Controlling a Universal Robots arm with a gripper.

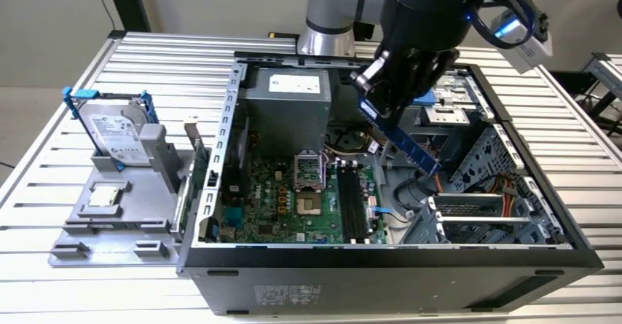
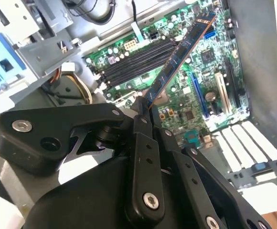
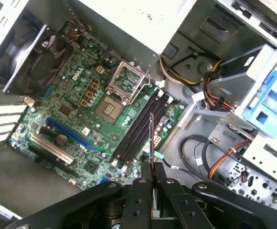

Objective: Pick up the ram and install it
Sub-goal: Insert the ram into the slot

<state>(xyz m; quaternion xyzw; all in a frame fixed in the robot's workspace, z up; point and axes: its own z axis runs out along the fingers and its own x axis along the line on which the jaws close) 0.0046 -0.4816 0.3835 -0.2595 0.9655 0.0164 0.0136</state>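
While the claw (image 2: 142, 109) is clamping it partway along, the ram (image 2: 176, 59) is hanging tilted. Skinny blue-green stick, showing off black chips.

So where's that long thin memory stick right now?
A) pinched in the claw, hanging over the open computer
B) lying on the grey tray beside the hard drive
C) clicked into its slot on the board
A: the claw grips partway along the ram, which slants down over the open case, above the black slots.
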